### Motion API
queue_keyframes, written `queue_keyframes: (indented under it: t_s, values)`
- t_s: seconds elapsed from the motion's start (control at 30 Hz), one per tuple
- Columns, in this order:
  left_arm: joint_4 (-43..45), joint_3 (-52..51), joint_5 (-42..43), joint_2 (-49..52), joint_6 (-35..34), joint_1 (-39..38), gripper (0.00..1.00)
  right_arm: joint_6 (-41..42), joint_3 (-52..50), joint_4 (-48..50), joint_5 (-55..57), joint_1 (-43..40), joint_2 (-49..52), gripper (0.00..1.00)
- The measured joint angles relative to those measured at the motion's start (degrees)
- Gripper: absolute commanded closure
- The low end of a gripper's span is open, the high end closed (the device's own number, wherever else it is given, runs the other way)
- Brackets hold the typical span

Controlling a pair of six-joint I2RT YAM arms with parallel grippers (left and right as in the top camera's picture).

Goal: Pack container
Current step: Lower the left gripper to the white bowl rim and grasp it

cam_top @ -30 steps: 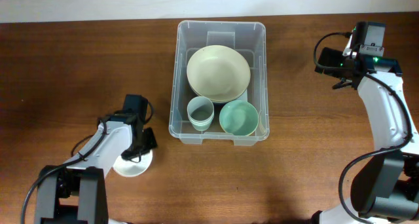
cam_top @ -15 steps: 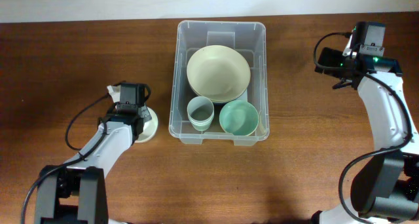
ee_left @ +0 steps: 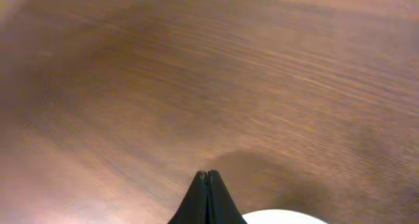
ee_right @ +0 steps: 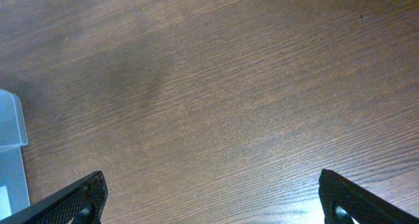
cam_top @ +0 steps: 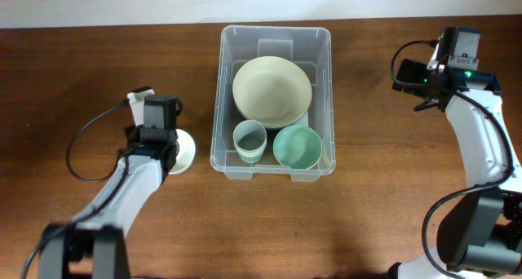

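— What does your left wrist camera add?
— Your left gripper point(ee_left: 208, 175) shut and empty near a small white round bowl point(ee_left: 281, 216), its rim just right of the jaws.
— And your right gripper point(ee_right: 211, 178)?
— Released, fingers wide. Left of them sits the large clear plastic rectangular container point(ee_right: 10, 122); overhead shows a cream round bowl point(cam_top: 272, 90), a pale cup point(cam_top: 249, 140) and a mint-green bowl point(cam_top: 297, 146) inside.

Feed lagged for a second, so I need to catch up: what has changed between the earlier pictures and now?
The left gripper, jaws shut on nothing, moved up the overhead frame, as did the white bowl, and the bowl is now close beside the container's left wall. The right gripper stayed put, jaws open. The cream bowl, pale cup and green bowl inside did not move.
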Motion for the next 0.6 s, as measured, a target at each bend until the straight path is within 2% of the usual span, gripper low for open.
queue_keyframes:
  t_s: [0.23,0.47,0.5,0.53,0.6]
  values:
    - [-7.58,0.02,-1.18,-13.66,4.74,0.00,1.00,0.00,0.00,0.00,0.02,0.00,0.00,0.01]
    - [-18.82,0.11,10.08,-19.37,6.19,3.63,0.93,-0.02,0.00,-0.02,0.00,0.00,0.00,0.01]
    - [-20.44,0.11,12.07,-19.41,6.25,4.92,0.90,-0.02,0.00,0.00,0.00,0.00,0.00,0.01]
    - [-21.75,0.09,14.03,-19.41,6.43,6.36,0.80,0.00,0.00,0.00,0.00,0.00,0.00,0.01]
    - [-23.39,0.02,17.90,-19.37,6.86,9.40,0.52,0.00,0.00,0.00,0.00,0.00,0.00,0.01]
